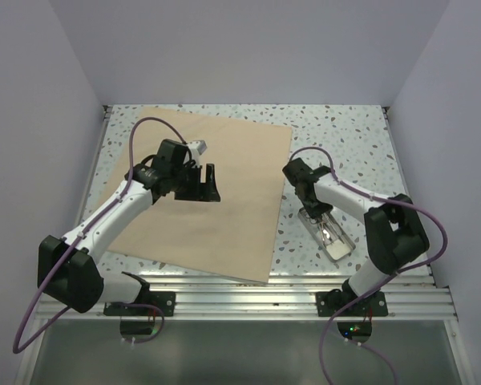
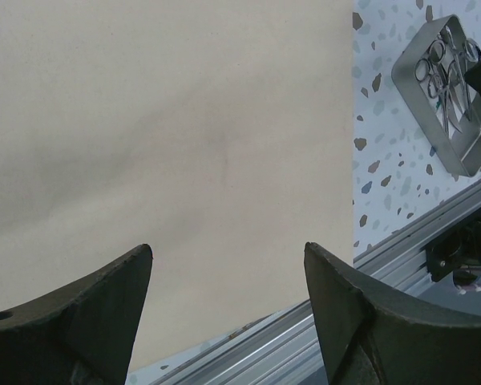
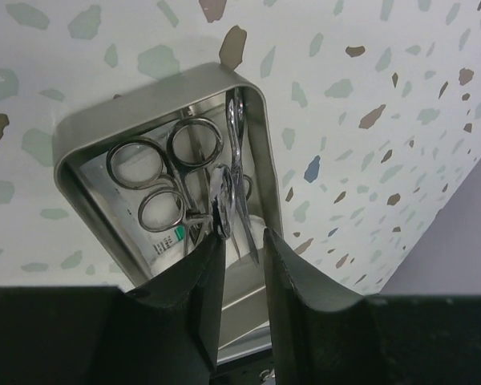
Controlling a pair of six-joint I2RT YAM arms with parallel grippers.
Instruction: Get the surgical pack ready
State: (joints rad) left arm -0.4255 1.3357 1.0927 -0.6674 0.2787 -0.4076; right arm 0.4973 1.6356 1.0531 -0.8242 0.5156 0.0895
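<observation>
Hovering over the surgical pack [image 1: 240, 210] [image 2: 184, 144], the left claw [image 1: 202, 184] [image 2: 228, 317] hangs wide open and empty. The pack is a flat tan sheet spread across the left and middle of the speckled table [image 1: 345, 136], its near edge by the metal rail. Just beside its right edge sits a metal tray [image 1: 342, 249] [image 2: 406, 90] [image 3: 144, 108] holding ring-handled instruments [image 3: 176, 172]. The right claw [image 1: 317, 210] [image 3: 243, 241] dips into that tray, its jaws a narrow gap apart around slim instrument shafts. Whether they pinch anything I cannot tell.
</observation>
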